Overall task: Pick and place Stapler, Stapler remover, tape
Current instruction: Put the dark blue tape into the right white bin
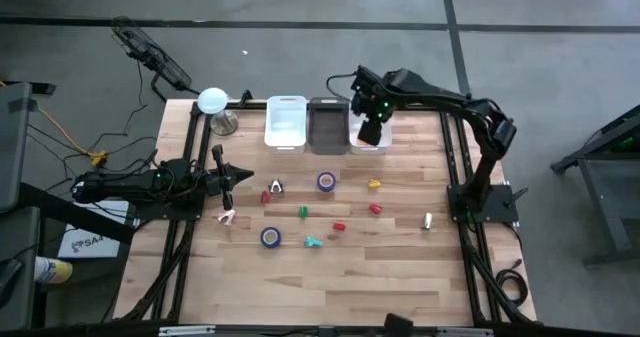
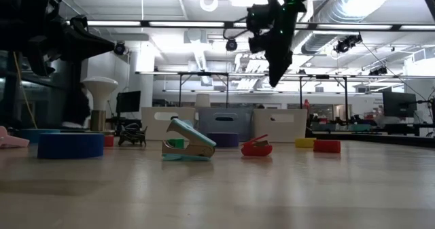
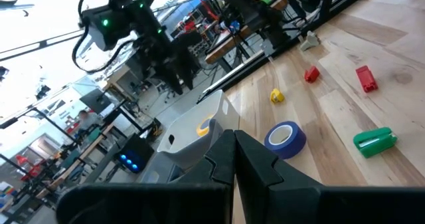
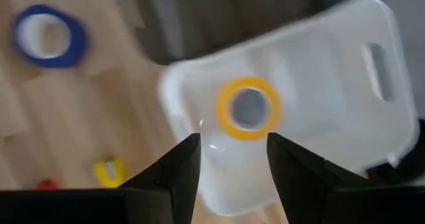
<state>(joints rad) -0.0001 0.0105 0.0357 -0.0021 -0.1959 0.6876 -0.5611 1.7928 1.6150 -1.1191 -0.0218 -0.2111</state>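
Note:
My right gripper (image 1: 370,132) hangs open and empty over the far-right white bin (image 4: 345,64). A yellow tape roll (image 4: 247,108) lies flat on that bin's floor, below the gap between the fingers. One blue tape roll (image 1: 326,181) lies flat on the table near the bins; another (image 1: 270,237) lies nearer the front. A teal stapler (image 1: 314,242) rests on its base beside the second roll. A dark staple remover (image 1: 275,187) stands left of the first roll. My left gripper (image 1: 224,177) waits shut at the table's left side.
A white bin (image 1: 286,122) and a dark grey bin (image 1: 328,124) stand left of the far-right bin, along the far edge. Small red (image 1: 376,208), green (image 1: 303,212) and yellow (image 1: 374,184) staplers are scattered mid-table. A white-domed lamp (image 1: 213,102) stands at the far left.

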